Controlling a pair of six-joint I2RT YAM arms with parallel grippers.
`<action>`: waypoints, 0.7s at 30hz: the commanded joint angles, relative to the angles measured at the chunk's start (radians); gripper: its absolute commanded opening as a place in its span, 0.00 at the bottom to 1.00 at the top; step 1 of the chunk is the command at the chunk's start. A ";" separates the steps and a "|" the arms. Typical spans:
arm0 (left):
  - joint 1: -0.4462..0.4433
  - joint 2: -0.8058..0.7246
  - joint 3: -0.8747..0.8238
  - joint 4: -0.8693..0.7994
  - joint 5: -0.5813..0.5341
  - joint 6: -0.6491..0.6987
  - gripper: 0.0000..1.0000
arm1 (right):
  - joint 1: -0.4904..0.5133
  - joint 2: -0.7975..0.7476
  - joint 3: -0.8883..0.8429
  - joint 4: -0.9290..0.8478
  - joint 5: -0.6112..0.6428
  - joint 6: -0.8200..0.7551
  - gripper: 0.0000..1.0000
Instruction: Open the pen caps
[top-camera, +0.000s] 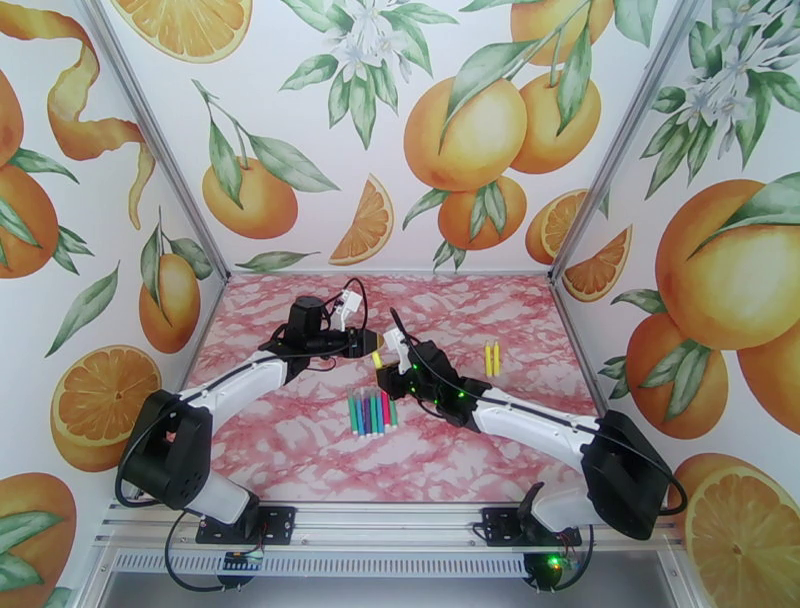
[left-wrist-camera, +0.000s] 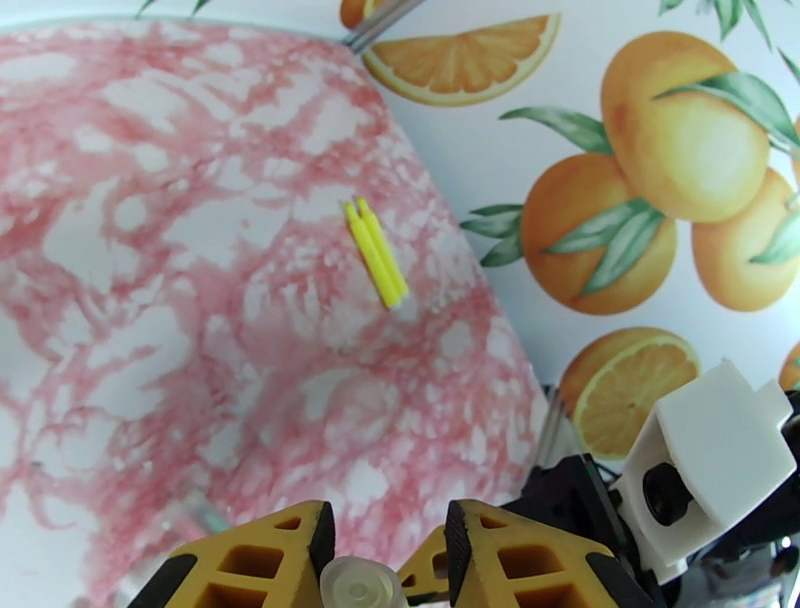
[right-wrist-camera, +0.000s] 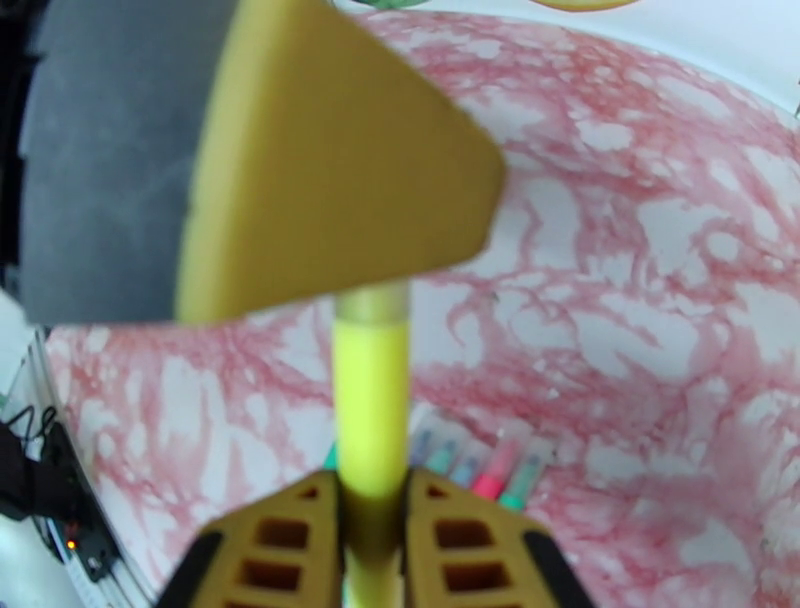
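- The right claw (right-wrist-camera: 372, 495) is clenched on the barrel of a yellow pen (right-wrist-camera: 370, 400), holding it above the middle of the pink marbled table (top-camera: 300, 450).
- The left claw (left-wrist-camera: 388, 540) meets it from the left and is still open around the pen cap (left-wrist-camera: 358, 585), a pale, clear piece sitting on the pen's end.
- A row of pens (top-camera: 372, 413), green, blue and pink, lies just nearer than the claws.
- Two yellow pens (left-wrist-camera: 375, 252) lie side by side to the right, well apart from the row.

A robot test booth: orange-print panel walls (top-camera: 450, 120), pink marbled tabletop (top-camera: 300, 450), aluminium mounting rail (top-camera: 400, 540).
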 joint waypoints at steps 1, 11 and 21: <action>-0.007 0.002 0.033 0.034 0.022 0.001 0.28 | 0.008 -0.029 0.014 0.039 0.010 -0.016 0.18; -0.009 0.000 0.036 0.030 0.023 -0.001 0.07 | 0.007 -0.042 0.004 0.044 0.026 -0.019 0.19; -0.011 -0.024 0.036 0.035 0.039 -0.010 0.00 | 0.008 -0.022 0.005 0.052 0.009 -0.016 0.38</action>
